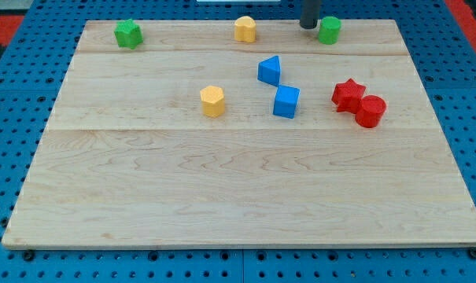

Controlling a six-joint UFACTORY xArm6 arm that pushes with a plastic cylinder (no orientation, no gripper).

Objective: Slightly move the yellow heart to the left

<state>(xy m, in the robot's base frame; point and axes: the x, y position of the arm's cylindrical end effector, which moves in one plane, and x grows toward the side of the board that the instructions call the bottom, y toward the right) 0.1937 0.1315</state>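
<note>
The yellow heart sits near the board's top edge, a little right of the middle. My tip is at the top edge, well to the right of the heart and not touching it. The tip stands right beside the left side of a green round block. Only the lower end of the rod shows.
A green star is at the top left. A yellow hexagon lies mid-board, with a blue triangle and a blue cube to its right. A red star touches a red round block at the right.
</note>
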